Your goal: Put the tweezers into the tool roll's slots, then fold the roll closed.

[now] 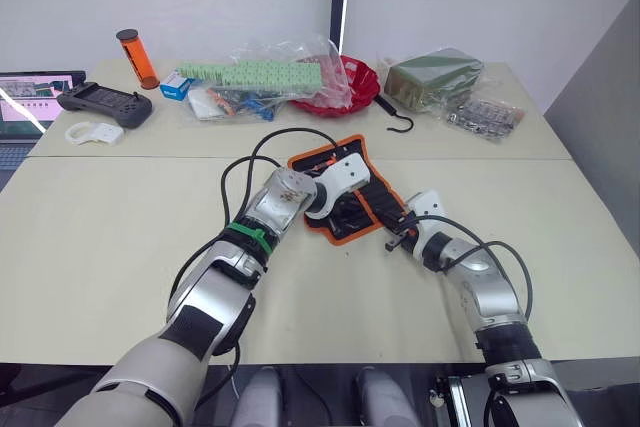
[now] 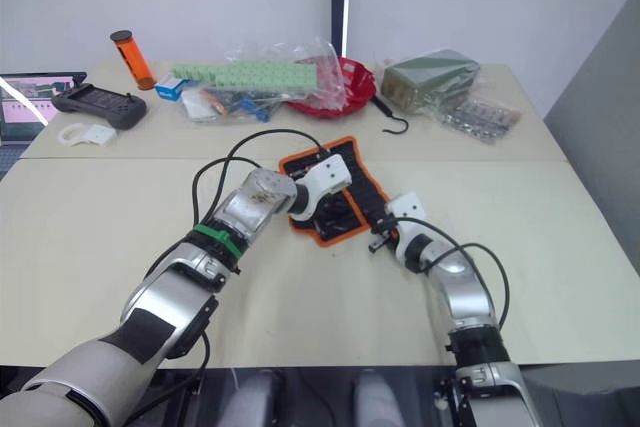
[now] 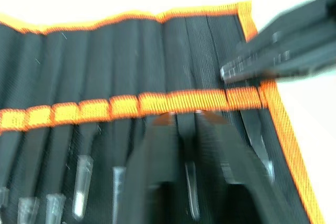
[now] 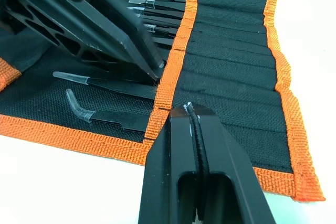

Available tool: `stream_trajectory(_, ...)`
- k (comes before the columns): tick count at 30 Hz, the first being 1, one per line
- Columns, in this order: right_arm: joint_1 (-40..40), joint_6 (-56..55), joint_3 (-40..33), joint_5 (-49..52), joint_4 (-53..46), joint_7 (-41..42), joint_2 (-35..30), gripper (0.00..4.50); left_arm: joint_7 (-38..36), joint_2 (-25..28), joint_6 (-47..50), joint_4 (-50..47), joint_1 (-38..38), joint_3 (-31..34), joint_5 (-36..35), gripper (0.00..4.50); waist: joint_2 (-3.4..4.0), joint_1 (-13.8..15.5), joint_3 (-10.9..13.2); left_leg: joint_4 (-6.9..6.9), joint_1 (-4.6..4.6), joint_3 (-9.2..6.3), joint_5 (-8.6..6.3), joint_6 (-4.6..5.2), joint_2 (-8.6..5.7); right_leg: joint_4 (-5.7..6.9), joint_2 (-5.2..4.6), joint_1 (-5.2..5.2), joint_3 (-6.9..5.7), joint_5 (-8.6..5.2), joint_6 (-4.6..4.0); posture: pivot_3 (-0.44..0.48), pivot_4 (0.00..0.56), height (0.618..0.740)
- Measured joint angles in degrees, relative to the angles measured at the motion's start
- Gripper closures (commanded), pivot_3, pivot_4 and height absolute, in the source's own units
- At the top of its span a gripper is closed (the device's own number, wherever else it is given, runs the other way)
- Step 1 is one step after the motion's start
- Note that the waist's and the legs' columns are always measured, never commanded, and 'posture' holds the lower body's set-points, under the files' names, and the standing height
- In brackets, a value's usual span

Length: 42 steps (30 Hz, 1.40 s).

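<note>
From above, the tool roll [image 1: 345,192] lies open in the middle of the cream table [image 1: 120,217], with both arms meeting over it: the left gripper [image 1: 340,209] sits on its inner face, and the right gripper [image 1: 395,240] is at its near right edge. Along the far side of the table I count one orange tube [image 1: 138,59], one black handheld controller [image 1: 105,103], one red bowl [image 1: 350,82] half under clear bags, one black hook [image 1: 395,117] and one green packet [image 1: 433,77]. Through the left wrist camera, the left gripper's two fingers [image 3: 157,166] stand narrowly apart astride one tweezer, at the orange band over the slots [image 3: 131,56]; about six tweezers [image 3: 79,182] with clear-capped tips show below that band, though blur makes the count unsure. Through the right wrist camera, the right gripper [image 4: 192,116] has its fingers pressed together, tips at the orange band, holding nothing I can see; two capped tweezers lie nearest, several more beyond.
</note>
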Motion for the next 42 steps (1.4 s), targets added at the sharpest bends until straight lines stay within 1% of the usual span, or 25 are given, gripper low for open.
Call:
stream_trajectory(1,0.0,0.0,0.0,0.0,0.0,0.1,0.0,4.50,-0.1,0.2,0.1,-0.4,0.0,0.2,0.0,2.19,0.00,0.0,0.0,-0.01,0.02,0.00,0.00,0.00,0.00,0.01,0.00,0.00,0.00,0.00,0.00,0.000,0.150,0.740)
stream_trajectory(4,-0.3,-0.1,0.2,0.0,0.3,0.5,0.0,4.50,-0.8,1.4,1.9,-3.1,0.6,1.4,-0.8,1.25,0.00,-0.2,0.0,-0.05,0.04,0.00,0.00,0.00,0.01,0.01,0.01,0.00,0.00,0.00,0.00,0.000,0.150,0.740)
stream_trajectory(7,-0.7,-0.3,0.3,0.0,0.8,1.0,-0.2,4.50,-2.3,4.8,5.3,-8.2,2.8,3.3,-1.9,0.21,0.01,-0.4,0.0,-0.10,0.10,0.00,0.00,0.00,0.03,0.05,0.01,0.00,0.00,0.00,0.00,0.000,0.150,0.740)
stream_trajectory(8,-0.9,-0.4,0.5,0.0,1.0,1.2,-0.3,4.50,-2.9,6.5,6.8,-11.0,4.1,4.0,-2.5,0.04,0.02,-0.5,0.0,-0.10,0.10,0.00,0.00,0.00,0.03,0.05,0.01,0.00,0.00,0.00,-0.01,0.000,0.150,0.740)
stream_trajectory(10,-1.1,-0.8,0.7,0.0,1.2,2.0,-1.1,4.50,-5.0,12.0,10.8,-19.2,7.9,6.7,-4.9,0.04,0.04,-1.0,0.0,-0.13,0.07,-0.02,0.00,0.00,0.04,0.08,0.01,-0.03,0.00,0.01,-0.01,0.000,0.150,0.740)
stream_trajectory(12,-1.0,-1.3,0.4,0.1,1.3,2.9,-2.6,4.50,-6.3,16.9,13.7,-25.2,9.7,10.0,-7.0,0.04,0.04,-0.9,0.0,-0.10,0.05,-0.05,0.00,0.00,0.03,0.08,0.01,-0.03,0.00,0.01,-0.02,0.000,0.150,0.740)
stream_trajectory(16,-1.0,-1.1,0.0,0.6,1.0,4.6,-3.2,4.50,-7.9,21.5,17.0,-35.0,12.7,15.0,-11.8,0.04,0.05,-0.1,0.0,0.00,0.00,-0.07,0.00,0.00,-0.01,0.02,-0.02,0.02,0.01,0.01,-0.01,0.000,0.150,0.740)
stream_trajectory(20,-0.7,1.8,0.2,2.7,-3.8,7.7,-4.3,4.50,-9.9,28.4,19.5,-43.7,22.1,20.5,-16.7,0.04,0.25,-0.5,0.1,-0.11,-0.05,-0.02,0.00,0.00,0.06,0.07,0.00,-0.16,0.03,0.01,-0.02,0.000,0.150,0.740)
stream_trajectory(22,-0.9,4.3,-0.1,3.5,-7.4,8.3,-5.2,3.93,-10.0,30.7,18.7,-46.9,27.7,22.7,-17.6,0.00,0.28,-0.6,0.2,-0.12,-0.15,-0.04,0.00,0.00,0.09,0.13,0.01,-0.32,0.01,0.02,-0.04,0.000,0.150,0.740)
stream_trajectory(24,-1.1,7.9,0.2,5.2,-11.6,8.9,-5.5,3.33,-8.9,31.8,16.9,-50.1,33.9,25.5,-18.2,0.00,0.29,-0.5,0.2,-0.09,-0.33,-0.03,0.00,0.00,0.10,0.18,0.01,-0.51,0.02,0.03,-0.06,0.000,0.150,0.740)
stream_trajectory(27,-1.3,13.7,2.1,6.1,-17.0,9.5,-5.9,2.26,-7.5,33.4,15.6,-55.9,44.2,29.1,-19.1,0.00,0.29,-0.3,0.2,-0.08,-0.44,0.01,0.00,0.00,0.09,0.24,-0.02,-0.68,0.06,0.04,-0.08,0.000,0.150,0.740)
stream_trajectory(28,-1.3,14.9,2.8,6.2,-17.9,9.4,-5.8,1.92,-7.0,33.3,15.3,-57.0,46.6,30.2,-19.3,0.00,0.29,-0.2,0.2,-0.06,-0.47,0.01,0.00,0.00,0.11,0.24,-0.01,-0.72,0.05,0.04,-0.08,0.000,0.150,0.740)
stream_trajectory(29,-1.4,15.9,3.5,6.1,-18.7,9.3,-5.8,1.72,-6.4,33.3,15.0,-57.9,48.7,31.4,-19.7,0.00,0.29,0.0,0.2,-0.06,-0.51,0.00,0.00,0.00,0.11,0.23,-0.01,-0.73,0.05,0.04,-0.08,0.000,0.150,0.740)
stream_trajectory(30,-1.4,16.9,4.4,6.0,-19.6,8.9,-5.8,1.25,-6.3,33.3,14.6,-58.8,51.0,33.0,-20.7,0.00,0.29,0.3,0.2,-0.01,-0.51,0.00,0.01,0.00,0.11,0.23,-0.01,-0.73,0.04,0.04,-0.08,0.000,0.150,0.740)
stream_trajectory(33,-1.5,19.0,7.1,4.8,-22.5,7.0,-4.6,0.18,-7.2,33.3,14.5,-61.2,55.7,37.5,-25.0,0.00,0.28,0.5,0.2,0.05,-0.52,0.01,0.01,0.01,0.11,0.20,-0.01,-0.72,0.04,0.06,-0.11,0.000,0.150,0.740)
stream_trajectory(34,-1.7,19.3,8.1,3.9,-22.8,5.6,-3.5,0.05,-7.8,33.2,14.2,-61.9,57.4,39.2,-26.7,0.00,0.27,0.3,0.2,0.04,-0.49,0.04,0.01,0.01,0.13,0.20,-0.01,-0.72,0.05,0.07,-0.12,0.000,0.150,0.740)
stream_trajectory(36,-1.6,20.1,10.0,2.5,-22.9,2.8,-0.8,0.05,-8.1,32.6,12.7,-62.9,59.9,41.4,-28.8,0.00,0.28,0.2,0.2,-0.02,-0.47,0.06,0.01,0.01,0.15,0.22,-0.01,-0.76,0.05,0.07,-0.14,0.000,0.150,0.740)
stream_trajectory(39,-1.7,20.2,13.2,0.9,-22.9,1.1,1.2,0.05,-8.3,32.5,10.8,-63.7,63.0,41.4,-30.0,0.00,0.28,0.2,0.2,-0.04,-0.48,0.07,0.01,0.01,0.15,0.20,-0.01,-0.77,0.05,0.08,-0.14,0.000,0.150,0.740)
stream_trajectory(42,-2.8,20.0,14.9,-0.9,-21.5,-0.8,2.9,0.05,-8.8,32.8,10.7,-64.0,65.0,41.0,-30.5,0.00,0.28,0.2,0.2,-0.03,-0.47,0.07,0.01,0.00,0.15,0.21,-0.01,-0.77,0.05,0.08,-0.14,0.000,0.150,0.740)
